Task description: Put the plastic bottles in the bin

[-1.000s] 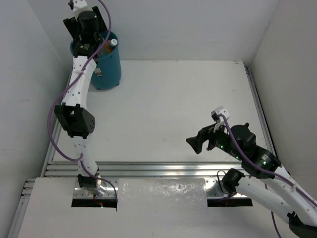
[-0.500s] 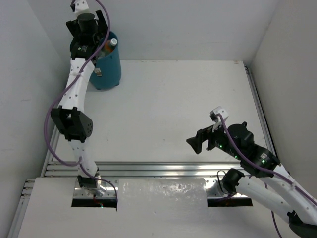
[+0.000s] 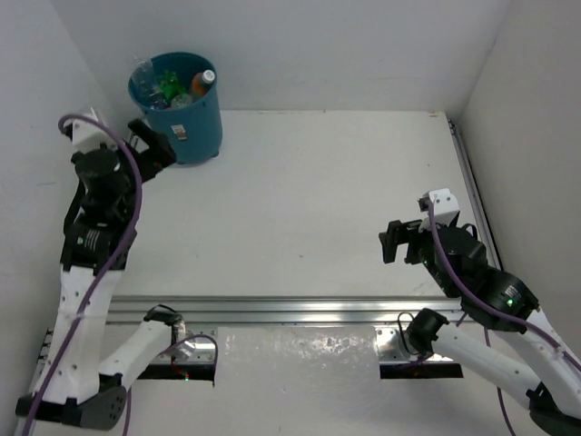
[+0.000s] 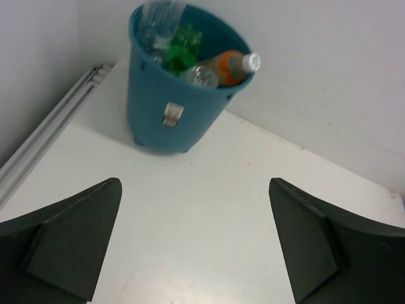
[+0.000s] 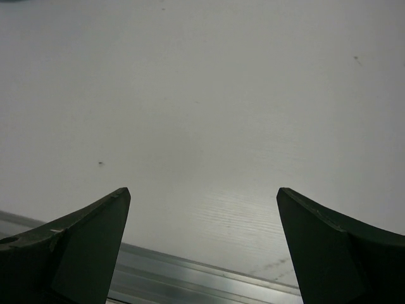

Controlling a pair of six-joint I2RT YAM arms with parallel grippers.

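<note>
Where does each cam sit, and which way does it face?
Top external: overhead at near edge, looking down at table; left arm and right arm show.
Left wrist: faces bin with bottles; open left gripper frames it.
Right wrist: faces table and rail; open right gripper.
Shared: top and left wrist both show the bin.

Bottles (image 4: 218,68) heaped in bin (image 4: 152,101) overlap; lower ones hidden, count unclear. Sticker (image 4: 171,114) print too small to read. My left fingers (image 4: 66,244) and right fingers (image 5: 332,253) run off the lower frame edges.
</note>
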